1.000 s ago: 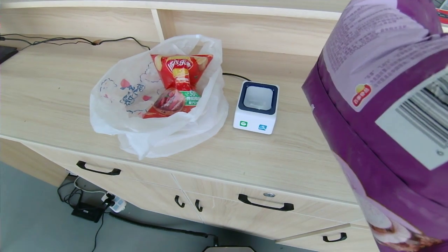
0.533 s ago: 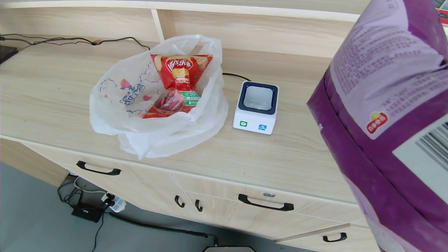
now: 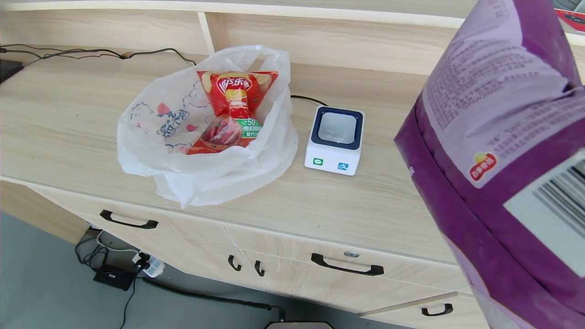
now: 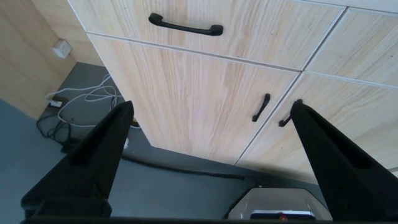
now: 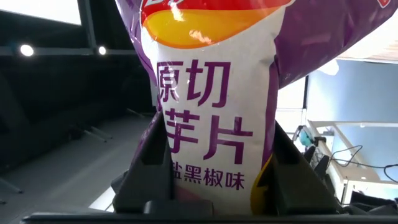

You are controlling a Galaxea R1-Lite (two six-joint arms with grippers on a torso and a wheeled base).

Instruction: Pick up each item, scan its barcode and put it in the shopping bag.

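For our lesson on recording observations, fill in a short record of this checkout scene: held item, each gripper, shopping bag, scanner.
Held item: purple chip bag, held up right of the scanner, barcode label facing the head camera
Right gripper: shut on the purple chip bag
Left gripper: open, holding nothing
Shopping bag: open on the counter, red chip bag inside
Scanner: on the counter, right of the shopping bag

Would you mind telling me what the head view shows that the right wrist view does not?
Head view only: the shopping bag holding a red chip packet, the scanner beside it on the counter, and the barcode on the back of the purple chip bag. Right wrist view only: the right claw shut on that bag, and its printed front. Both: the purple chip bag itself.
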